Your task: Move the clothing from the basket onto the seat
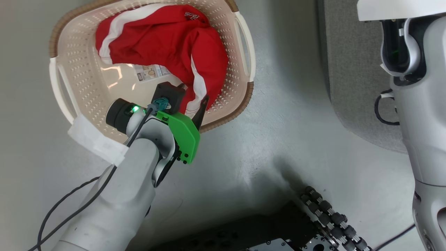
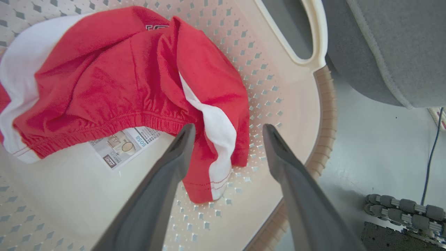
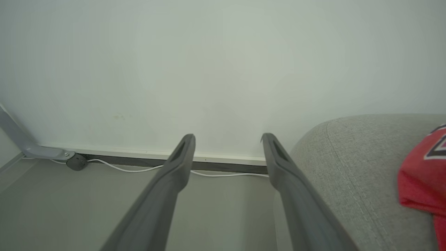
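Left gripper (image 2: 228,130): jaws spread wide, nothing held. Its two dark fingers point down into the basket (image 2: 278,69).

The red shorts (image 2: 104,80) lie crumpled on the basket floor, just past the fingertips. One leg with a white side stripe hangs toward the gripper, its hem falling in the gap between the fingers. In the left wrist view the left-hand finger (image 2: 167,174) overlaps the red fabric by the elastic waistband (contact or not, cannot tell). The right-hand finger stands clear over the perforated basket wall.

Head view: left gripper (image 1: 193,96) reaches over the near brown rim of the basket (image 1: 83,80). The shorts (image 1: 167,38) are bunched in the far and right part of the basket, and one leg trails down to the gripper.

Basket contents: the shorts and a label sticker (image 2: 122,146) stuck to the floor, partly tucked under the waistband. The near-left floor of the basket is bare plastic. The basket stands on the grey floor with the seat (image 2: 383,45) just beside its handle.

Right gripper (image 3: 228,139): jaws equally wide, empty. It is held in the air, pointing at a pale wall and the skirting, where a white cable (image 3: 139,168) runs along the floor.

The seat (image 3: 348,167) shows at the right of the right wrist view. A red jersey (image 3: 423,174) lies on it at the frame's edge, with a bit of black-and-white lettering showing (too cropped to read). It is well apart from the right fingers.
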`<state>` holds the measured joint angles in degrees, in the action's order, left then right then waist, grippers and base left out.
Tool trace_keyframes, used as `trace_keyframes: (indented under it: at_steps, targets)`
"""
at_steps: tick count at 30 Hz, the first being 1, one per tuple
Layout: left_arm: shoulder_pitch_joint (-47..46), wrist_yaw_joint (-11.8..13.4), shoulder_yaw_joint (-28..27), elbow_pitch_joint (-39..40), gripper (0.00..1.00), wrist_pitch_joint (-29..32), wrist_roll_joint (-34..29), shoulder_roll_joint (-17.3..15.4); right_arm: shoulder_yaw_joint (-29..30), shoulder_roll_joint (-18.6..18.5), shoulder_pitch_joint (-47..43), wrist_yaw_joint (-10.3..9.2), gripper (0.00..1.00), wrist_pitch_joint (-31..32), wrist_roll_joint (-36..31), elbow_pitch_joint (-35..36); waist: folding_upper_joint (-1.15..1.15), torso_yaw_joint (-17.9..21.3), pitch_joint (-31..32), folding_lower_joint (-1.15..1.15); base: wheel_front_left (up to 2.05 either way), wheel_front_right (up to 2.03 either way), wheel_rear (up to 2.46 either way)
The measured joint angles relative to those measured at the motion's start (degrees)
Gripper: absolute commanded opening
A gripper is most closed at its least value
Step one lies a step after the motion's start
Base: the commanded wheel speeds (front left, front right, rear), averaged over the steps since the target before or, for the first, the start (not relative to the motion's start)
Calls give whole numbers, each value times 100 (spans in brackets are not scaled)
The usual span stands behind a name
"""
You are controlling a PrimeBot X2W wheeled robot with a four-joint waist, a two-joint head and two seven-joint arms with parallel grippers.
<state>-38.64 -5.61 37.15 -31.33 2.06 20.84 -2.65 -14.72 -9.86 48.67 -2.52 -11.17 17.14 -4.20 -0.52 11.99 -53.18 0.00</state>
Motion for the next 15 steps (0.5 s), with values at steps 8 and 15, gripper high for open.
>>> trace_keyframes:
  at_steps: [8,15]
  targets:
    - [-201,-44,91,-271,100,93,16,-2,-125,190,212,53,100,-63,1,-116,0,172,-137,0,0,0,0]
    - [-397,-52,113,-584,100,193,16,-3,-208,287,358,100,100,-100,1,-215,0,351,-255,0,0,0,0]
